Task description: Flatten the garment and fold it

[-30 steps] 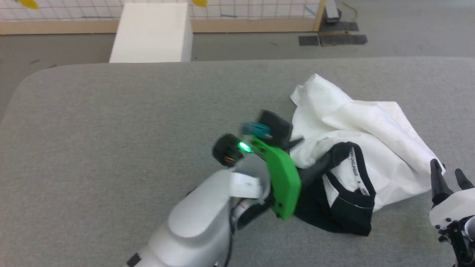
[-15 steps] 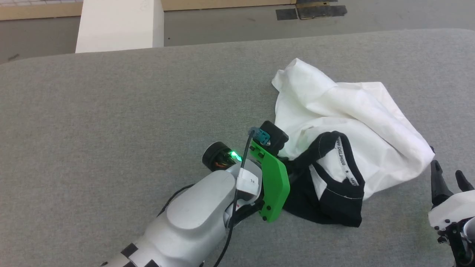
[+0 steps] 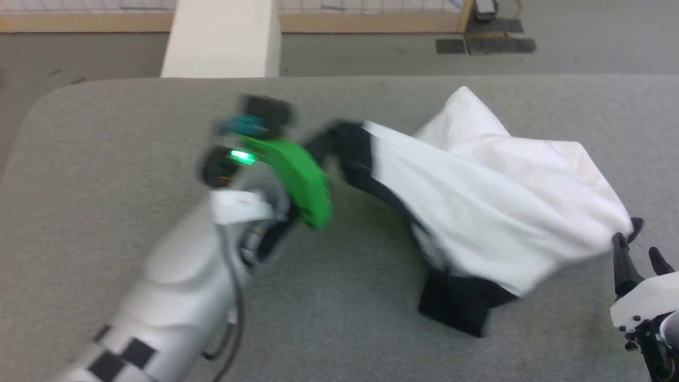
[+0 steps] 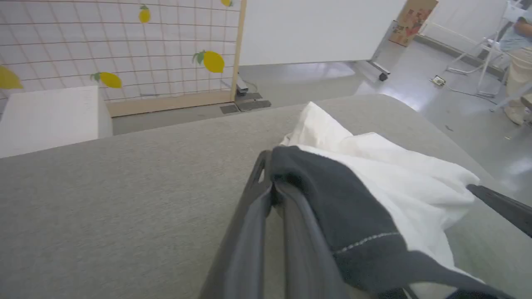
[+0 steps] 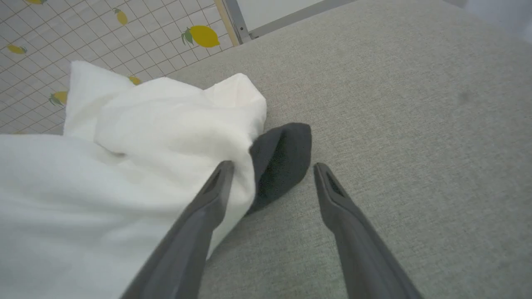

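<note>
1. While your left gripper has its jaws pressed together on a black sleeve of the garment, that end looks raised off the grey surface. The head view is blurred there. In the left wrist view the left gripper pinches the dark cloth right at the tips.
2. The garment sits on the right half of the surface. It is bunched, not flat, with its white body rumpled in loose folds.
3. Its long axis runs on a diagonal, from the pinched sleeve near the middle of the surface to the right side, about midway in depth.
4. Your right gripper is at that right end, with its jaws spread wide and holding nothing.
5. In the right wrist view the other black sleeve lies just ahead of the right gripper, between its two tips. White cloth presses against the left one.
6. Judgement: the right arm is much the nearer to the free end. The next move likely calls for closing on that second sleeve, then drawing the two arms apart along the diagonal.
7. Risk: the jaws may catch the white body along with the sleeve, leaving a fold trapped.
</note>
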Motion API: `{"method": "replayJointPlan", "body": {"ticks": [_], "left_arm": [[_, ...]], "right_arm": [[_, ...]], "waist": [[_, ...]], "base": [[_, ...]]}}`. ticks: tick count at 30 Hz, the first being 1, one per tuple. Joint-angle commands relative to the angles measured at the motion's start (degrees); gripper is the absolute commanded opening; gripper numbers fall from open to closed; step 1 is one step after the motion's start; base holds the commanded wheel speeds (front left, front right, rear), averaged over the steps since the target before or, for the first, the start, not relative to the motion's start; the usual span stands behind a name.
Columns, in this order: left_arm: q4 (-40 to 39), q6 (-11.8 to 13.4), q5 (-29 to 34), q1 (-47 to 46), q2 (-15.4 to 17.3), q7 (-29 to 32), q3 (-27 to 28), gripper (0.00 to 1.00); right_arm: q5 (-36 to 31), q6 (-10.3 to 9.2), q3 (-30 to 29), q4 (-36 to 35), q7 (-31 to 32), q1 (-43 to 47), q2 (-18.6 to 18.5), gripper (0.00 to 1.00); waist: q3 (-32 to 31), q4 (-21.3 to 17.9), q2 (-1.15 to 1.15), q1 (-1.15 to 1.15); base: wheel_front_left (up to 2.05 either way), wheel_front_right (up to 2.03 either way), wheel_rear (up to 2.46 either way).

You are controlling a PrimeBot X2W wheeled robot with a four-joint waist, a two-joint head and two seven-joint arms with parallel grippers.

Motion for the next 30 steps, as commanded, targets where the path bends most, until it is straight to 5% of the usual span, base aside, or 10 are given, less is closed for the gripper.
{"method": "replayJointPlan", "body": {"ticks": [1,9,12,15,16,17,18,25,30], "left_arm": [[-0.8,1.6,-0.5,0.4,2.1,-1.3,1.9,0.00],[-6.0,15.0,-6.8,15.6,13.3,-5.0,15.2,0.00],[-6.0,19.7,-11.0,24.5,14.9,-5.5,19.9,0.00],[-6.6,20.8,-14.4,30.1,14.3,-5.0,21.8,0.00],[-7.0,20.7,-15.2,31.4,13.9,-5.0,22.1,0.09],[-7.4,20.5,-15.8,32.1,13.7,-5.1,22.3,0.30],[-8.0,19.9,-16.5,32.6,13.2,-5.6,22.9,1.00],[-13.1,21.6,-5.7,32.8,18.4,-18.6,25.3,1.00],[-19.6,22.7,7.1,34.2,16.7,-20.5,31.2,1.00]], "right_arm": [[-0.5,-0.08,-0.1,-0.1,0.2,0.4,0.0,1.00],[-0.3,-0.08,1.5,0.0,1.0,1.0,0.0,1.00],[-0.2,-0.08,2.5,0.0,1.1,1.0,0.0,1.00],[-0.2,-0.08,3.0,0.0,1.2,1.0,0.0,1.00],[-0.3,-0.08,3.0,0.0,1.3,1.0,0.0,1.00],[-0.4,-0.08,3.1,0.0,1.3,1.1,0.0,1.00],[-0.4,-0.08,3.1,0.1,1.4,1.1,0.0,1.00],[-1.5,-0.08,5.8,-0.9,2.3,0.5,0.0,1.00],[-3.1,-0.08,10.5,-2.4,4.9,-1.1,0.0,1.00]], "waist": [[-2.9,3.4,0.00,0.00],[-4.9,7.2,0.00,0.00],[-4.8,7.9,0.00,0.00],[-4.6,8.3,0.00,0.00],[-4.5,8.5,0.00,0.00],[-4.5,8.6,0.00,0.00],[-4.5,8.8,0.00,0.00],[-4.4,9.4,0.00,0.00],[-3.5,10.1,0.00,0.00]], "base": [[0.00,0.00,0.00],[0.00,0.00,0.00],[0.00,0.00,0.00],[0.00,0.00,0.00],[0.00,0.00,0.00],[0.00,0.00,0.00],[0.00,0.00,0.00],[0.00,0.00,0.00],[0.00,0.00,0.00]]}}
